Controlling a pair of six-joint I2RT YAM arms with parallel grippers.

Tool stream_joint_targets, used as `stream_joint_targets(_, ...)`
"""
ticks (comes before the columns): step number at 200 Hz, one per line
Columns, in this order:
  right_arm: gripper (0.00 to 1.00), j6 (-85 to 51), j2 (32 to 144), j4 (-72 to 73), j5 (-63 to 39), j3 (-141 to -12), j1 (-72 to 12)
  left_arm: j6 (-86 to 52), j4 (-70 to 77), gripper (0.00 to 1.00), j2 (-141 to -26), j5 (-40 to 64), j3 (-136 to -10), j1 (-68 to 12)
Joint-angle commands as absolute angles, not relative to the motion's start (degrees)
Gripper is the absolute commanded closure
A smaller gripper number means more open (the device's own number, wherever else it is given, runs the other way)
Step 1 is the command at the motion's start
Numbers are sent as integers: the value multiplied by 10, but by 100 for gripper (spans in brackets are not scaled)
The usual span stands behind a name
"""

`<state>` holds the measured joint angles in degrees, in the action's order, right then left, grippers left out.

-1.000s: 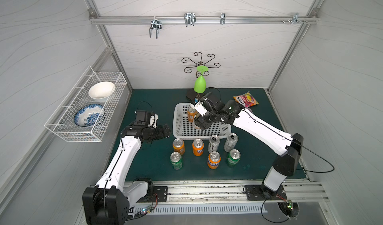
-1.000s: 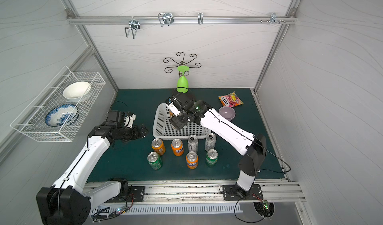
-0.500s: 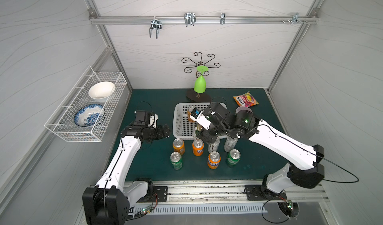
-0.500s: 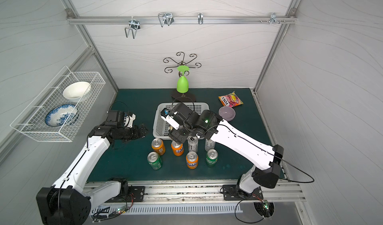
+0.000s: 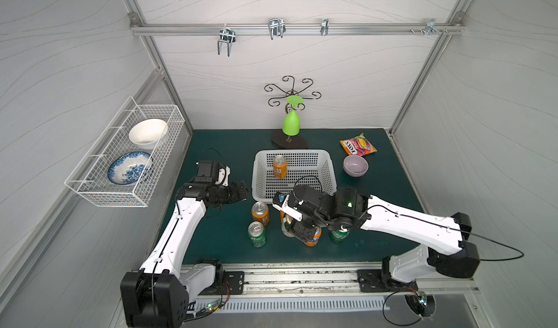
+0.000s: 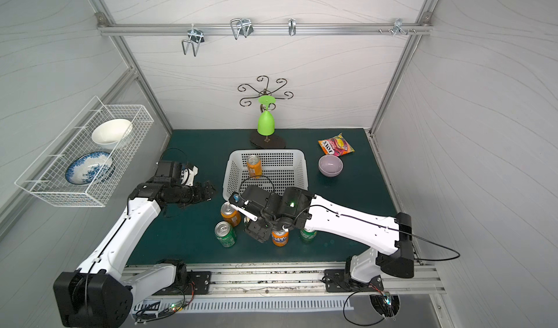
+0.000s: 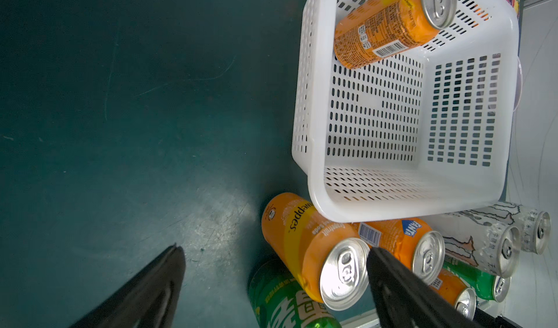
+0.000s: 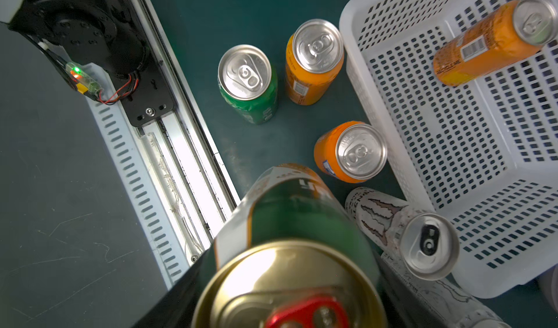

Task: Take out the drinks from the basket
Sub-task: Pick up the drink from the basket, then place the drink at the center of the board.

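Observation:
The white basket (image 5: pixel 302 152) (image 6: pixel 271 151) stands mid-mat with one orange can (image 5: pixel 280 168) (image 8: pixel 489 42) upright in its far left corner. My right gripper (image 5: pixel 297 225) (image 8: pixel 287 281) is shut on a dark green gold-topped can (image 8: pixel 296 236), held in front of the basket among the cans on the mat. I cannot tell whether it touches the mat. Standing there are an orange can (image 5: pixel 260 213), a green can (image 5: pixel 256 234), a Fanta can (image 6: pixel 280 237) and slim silver-white cans (image 8: pixel 401 227). My left gripper (image 5: pixel 240 190) (image 7: pixel 276 251) hangs open and empty left of the basket.
A wire rack with two bowls (image 5: pixel 126 157) hangs on the left wall. A purple bowl (image 5: pixel 355 165) and a snack packet (image 5: pixel 358 144) lie right of the basket. A green glass on a stand (image 5: pixel 290 124) is behind it. The metal rail (image 5: pixel 287 278) runs along the front.
My right arm has carried the dark green can out of the basket toward the front and down among the standing cans. The left arm has not moved.

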<state>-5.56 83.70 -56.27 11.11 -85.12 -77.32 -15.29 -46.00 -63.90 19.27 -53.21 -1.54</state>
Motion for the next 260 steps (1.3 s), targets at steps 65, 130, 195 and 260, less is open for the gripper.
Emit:
stream_joint_targets(65,35,-94,866,-429,114,-786,-788,-149,-446,2,-643,202,-547,-12)
stream_joint_targets(130,35,-94,899,-387,136,-742,-788,-149,-446,2,-644,202,-548,-13)
stream_joint_targets(195,34,-101,911,-330,141,-689,-773,-148,-446,2,-647,202,-548,-12)
stream_joint_targets(260,35,-102,916,-298,146,-664,-765,-148,-446,2,-649,202,-548,-12)
